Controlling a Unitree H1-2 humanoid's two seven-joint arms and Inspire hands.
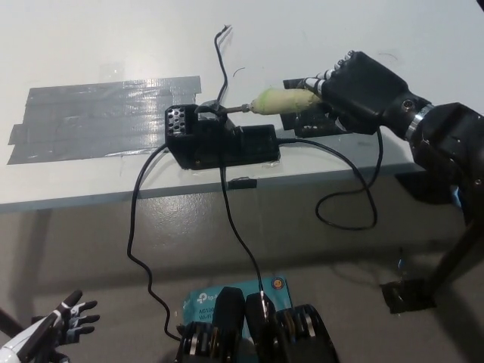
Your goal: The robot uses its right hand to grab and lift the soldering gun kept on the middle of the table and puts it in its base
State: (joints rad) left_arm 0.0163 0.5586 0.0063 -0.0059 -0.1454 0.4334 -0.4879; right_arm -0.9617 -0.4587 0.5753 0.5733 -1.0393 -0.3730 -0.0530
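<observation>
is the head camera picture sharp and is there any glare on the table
Head view: mostly sharp; the black right hand holding the pale-green-handled soldering gun by the black base is crisp. Mild sheen on the grey tape patch. White left hand slightly soft, lower left.

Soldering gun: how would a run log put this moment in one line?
right hand: shut on soldering gun | tip: at base | left hand: open, resting low

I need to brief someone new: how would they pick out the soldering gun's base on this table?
Start at the grey tape patch on the white table. At its right end sits the base, a black box with a perforated block and cables leaving it.
</observation>
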